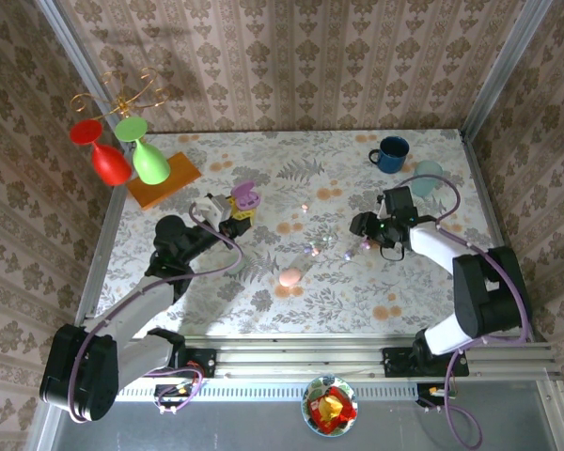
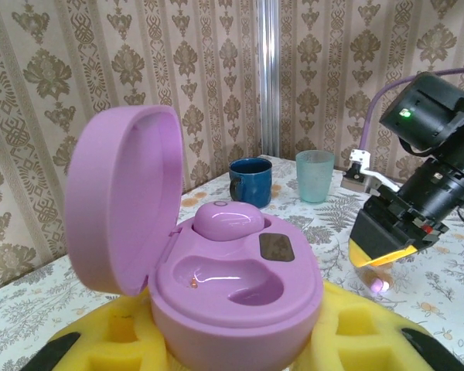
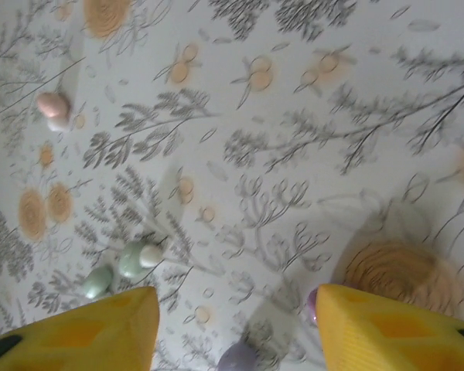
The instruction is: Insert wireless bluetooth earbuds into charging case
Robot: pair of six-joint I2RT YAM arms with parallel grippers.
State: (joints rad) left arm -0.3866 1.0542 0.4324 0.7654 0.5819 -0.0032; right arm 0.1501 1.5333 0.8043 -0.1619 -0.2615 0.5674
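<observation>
Hard to read: from overhead the loose earbuds are only tiny glints on the floral tablecloth between my two arms, and I can't sort their colours there.
Cut off: in the right wrist view a lilac bud is clipped by the bottom edge. A pinkish bud is half hidden behind the right yellow finger.
Unsure: a small pink-and-white thing lies far up-left on the cloth, and I can't tell whether it is a bud or a case.
Right gripper: jaws wide apart, nothing gripped, low over the cloth.
Buds against right gripper: the lilac bud lies in the gap between the fingers, apart from both. The pinkish bud sits right at the inner edge of the right finger. Two pale green buds lie just ahead of the left finger.
Left gripper: clamped on the lilac charging case, with its yellow foam fingers cut by the bottom edge.
Case: the lid stands open. A seated bud fills the far socket, and the near socket shows its bare glossy floor.
Case against right gripper: in the left wrist view the right gripper is beyond the case to the right, well apart, with a lilac glint under its pad.
Behind: a blue mug and a teal tumbler, blurred.
</observation>
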